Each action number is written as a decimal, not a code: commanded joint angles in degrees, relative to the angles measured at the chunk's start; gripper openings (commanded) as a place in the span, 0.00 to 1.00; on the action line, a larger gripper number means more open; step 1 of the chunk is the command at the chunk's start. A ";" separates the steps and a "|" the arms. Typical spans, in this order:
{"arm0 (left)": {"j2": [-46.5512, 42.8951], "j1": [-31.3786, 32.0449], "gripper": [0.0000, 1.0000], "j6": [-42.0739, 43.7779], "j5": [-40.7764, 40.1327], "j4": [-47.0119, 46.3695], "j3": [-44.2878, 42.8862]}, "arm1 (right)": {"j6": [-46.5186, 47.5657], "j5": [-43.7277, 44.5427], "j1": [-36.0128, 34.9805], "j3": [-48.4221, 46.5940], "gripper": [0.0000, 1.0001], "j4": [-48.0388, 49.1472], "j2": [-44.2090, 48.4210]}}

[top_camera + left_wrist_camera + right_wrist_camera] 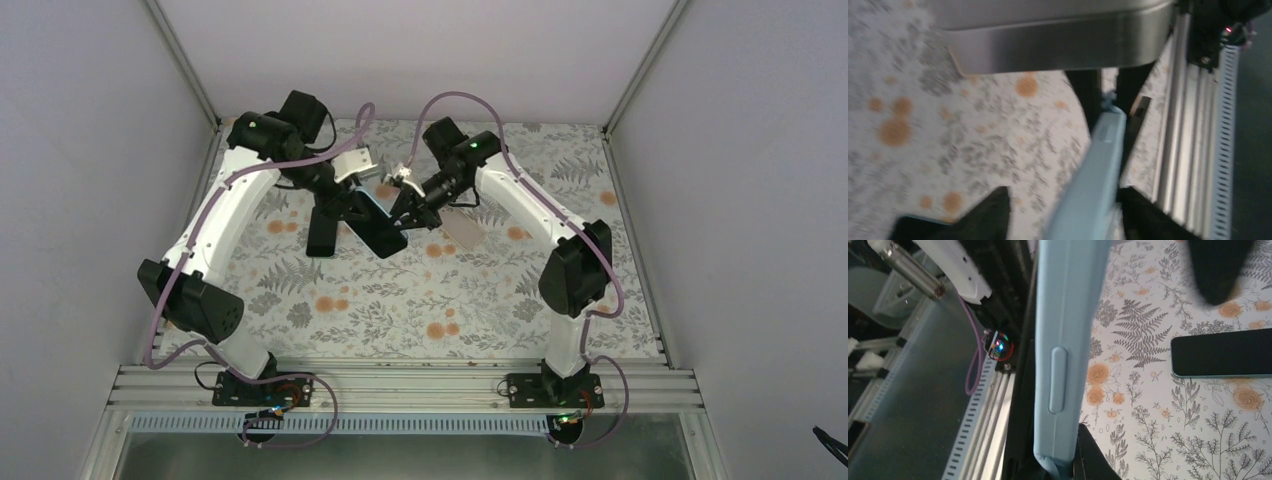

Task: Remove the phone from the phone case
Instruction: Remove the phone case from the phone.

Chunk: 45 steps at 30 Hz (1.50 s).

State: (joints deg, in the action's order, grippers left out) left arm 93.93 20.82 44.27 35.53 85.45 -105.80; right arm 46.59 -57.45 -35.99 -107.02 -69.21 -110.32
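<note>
Right tool (1058, 457) clamped narrow on the light blue phone case (1068, 315), one finger against each face. Case was held edge-on above the tabletop (400, 300), its side-button bump facing the right wrist camera.

Left tool (1063, 197) stood partly parted around the same case. One finger (990, 215) was clear of it, with cloth visible in the gap. The other sat close beside it; contact there could not be made out (view blurred).

Phone (1220, 354) was still in the case. Another phone lay flat, dark screen up, on the tabletop near the tools.

Tabletop carried a white cloth printed with grey ferns and orange flowers. Ribbed aluminium rail (400, 385) ran along the near edge, both arm bases bolted to it. Plain pale grey walls (90, 150) enclosed left, right and back.
</note>
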 commanded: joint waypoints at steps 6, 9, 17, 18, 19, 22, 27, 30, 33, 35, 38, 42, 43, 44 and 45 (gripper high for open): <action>-6.55 -1.67 1.00 -1.48 -12.44 -17.69 -0.81 | -11.31 -10.53 13.27 7.49 0.03 10.25 6.78; -10.49 -1.76 1.00 -1.73 -19.38 -18.99 -1.07 | -16.83 -9.02 19.32 8.31 0.03 14.03 4.69; -17.47 4.53 1.00 -5.56 -31.32 -38.25 9.16 | -48.57 5.69 27.10 9.57 0.03 38.24 3.82; -16.98 6.96 1.00 -5.59 -31.17 -39.40 9.84 | -52.71 10.24 26.85 10.34 0.03 41.28 5.25; -15.50 8.17 1.00 -6.41 -31.04 -39.82 9.54 | -55.59 14.36 26.19 10.84 0.03 43.76 6.69; -13.06 13.56 1.00 -4.66 -35.80 -47.93 12.93 | -62.09 19.62 23.98 11.20 0.03 49.00 10.17; -7.82 18.79 1.00 -3.79 -43.18 -59.56 12.50 | -67.44 23.21 20.78 6.58 0.03 50.06 10.45; -6.57 19.95 1.00 -2.19 -45.95 -68.86 14.88 | -69.74 23.38 19.82 2.63 0.03 47.97 8.46; -5.63 20.57 1.00 -0.93 -46.58 -75.29 18.00 | -70.98 23.60 18.90 1.96 0.03 48.46 8.32; -4.80 20.55 1.00 -1.71 -47.39 -78.58 19.15 | -70.94 24.07 18.21 1.83 0.03 48.66 8.45; -4.31 20.58 1.00 -2.89 -47.30 -82.83 20.76 | -70.52 24.44 17.76 1.86 0.03 48.68 8.83; -0.53 20.62 1.00 -4.91 -45.67 -81.15 17.70 | -70.45 24.52 17.51 2.36 0.03 49.26 9.41; 0.14 20.58 1.00 -4.97 -44.76 -80.91 17.17 | -70.55 24.49 17.50 2.26 0.03 49.28 9.36; 0.65 20.58 1.00 -5.10 -44.19 -80.98 16.87 | -70.64 24.49 17.48 2.10 0.03 49.31 9.34; 1.24 20.58 1.00 -5.43 -43.93 -80.84 16.46 | -70.67 24.49 17.52 1.97 0.03 49.29 9.31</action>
State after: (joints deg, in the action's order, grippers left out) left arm 92.29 41.06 40.88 -10.07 6.13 -87.05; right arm -22.63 -33.15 -17.98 -103.46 -24.03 -102.69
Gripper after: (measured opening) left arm 0.996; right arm 0.058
